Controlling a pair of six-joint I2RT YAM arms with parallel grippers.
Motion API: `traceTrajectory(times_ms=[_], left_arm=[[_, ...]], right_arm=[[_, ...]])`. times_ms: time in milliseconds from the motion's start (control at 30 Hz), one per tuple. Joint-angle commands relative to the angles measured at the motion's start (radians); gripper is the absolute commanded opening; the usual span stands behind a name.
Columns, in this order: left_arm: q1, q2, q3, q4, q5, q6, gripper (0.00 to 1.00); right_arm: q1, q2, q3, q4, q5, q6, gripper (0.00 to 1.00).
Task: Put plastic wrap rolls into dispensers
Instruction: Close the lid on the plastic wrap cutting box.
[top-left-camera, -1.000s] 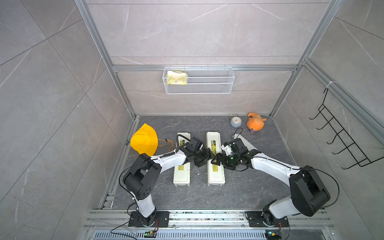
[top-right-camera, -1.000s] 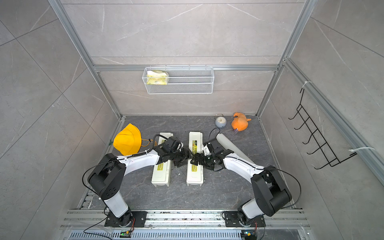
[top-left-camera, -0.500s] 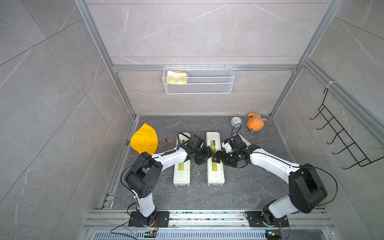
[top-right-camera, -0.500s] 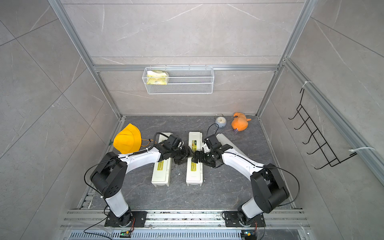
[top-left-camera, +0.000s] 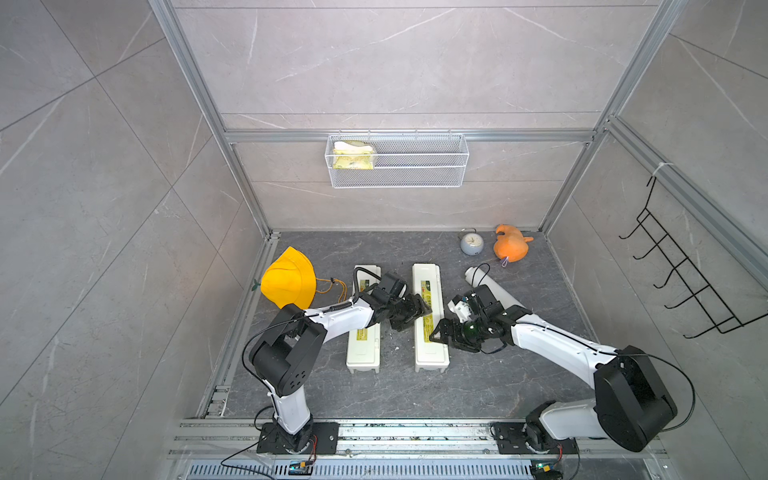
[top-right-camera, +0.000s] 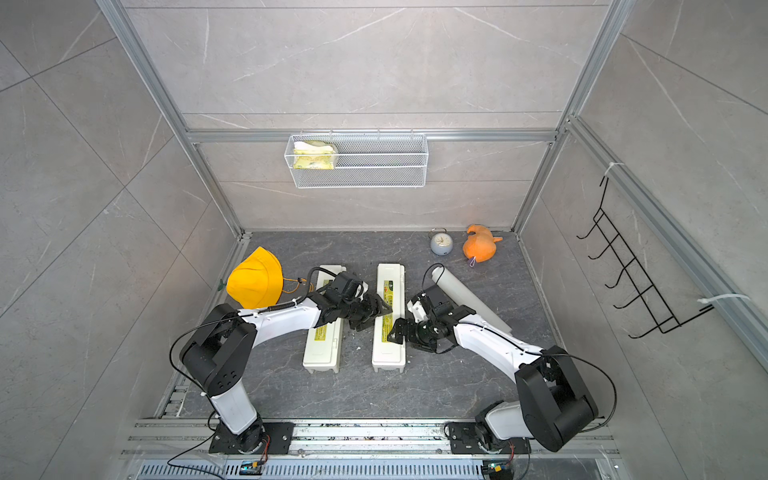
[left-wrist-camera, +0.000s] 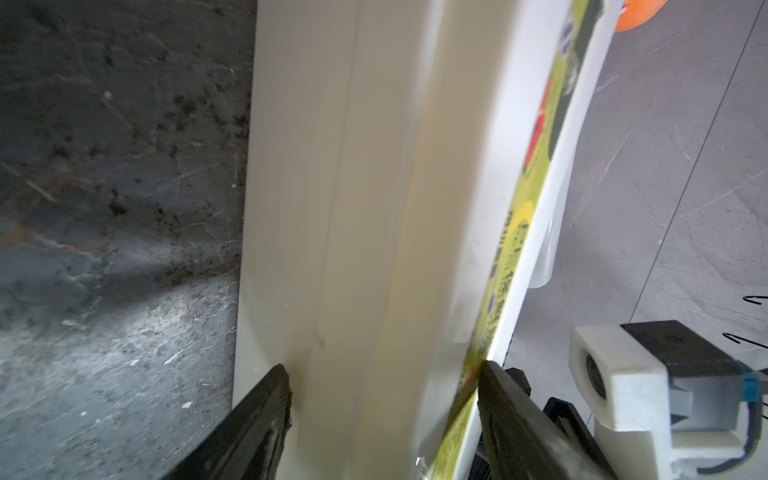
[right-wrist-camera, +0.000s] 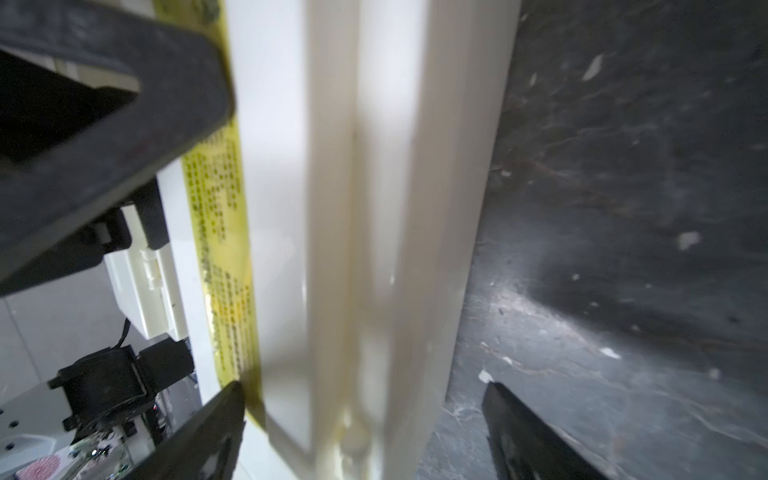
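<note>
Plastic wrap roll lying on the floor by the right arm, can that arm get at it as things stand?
Probably yes. The roll lies uncovered close beside the arm's wrist. The right gripper has its jaws open around the edge of a box and holds nothing, so it would only need to back off first.

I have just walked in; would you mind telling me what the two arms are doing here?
Both arms are at the same dispenser, the one nearer the right arm; its lid looks down. The left gripper has its fingers on either side of one long edge, seemingly touching it. The right gripper stands open across the opposite edge. A plastic wrap roll lies on the floor behind the right arm, not yet loaded. The other dispenser lies beneath the left arm.
</note>
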Motion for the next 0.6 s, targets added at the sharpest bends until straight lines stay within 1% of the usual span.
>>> traceTrajectory(times_ms=[0,167,233,267,433,567], left_arm=[[-0.007,0.023,-0.042,-0.033,0.015,0.000,0.72],[-0.007,-0.047,-0.107,0.000,0.043,-0.011,0.76],[-0.007,-0.085,-0.144,0.023,0.065,-0.014,0.79],[-0.007,-0.101,-0.159,0.035,0.076,-0.017,0.79],[-0.009,-0.193,-0.238,0.058,0.116,-0.036,0.80],[-0.011,-0.243,-0.296,0.062,0.128,-0.050,0.77]], right_arm=[[0.008,0.038,-0.053,0.076,-0.025,0.057,0.81],[0.009,0.080,-0.081,0.108,-0.003,0.071,0.73],[0.009,0.084,-0.085,0.108,0.009,0.074,0.67],[0.007,0.085,-0.087,0.109,0.011,0.075,0.66],[0.006,0.087,-0.092,0.108,0.013,0.076,0.67],[0.008,0.095,-0.082,0.099,0.020,0.068,0.69]])
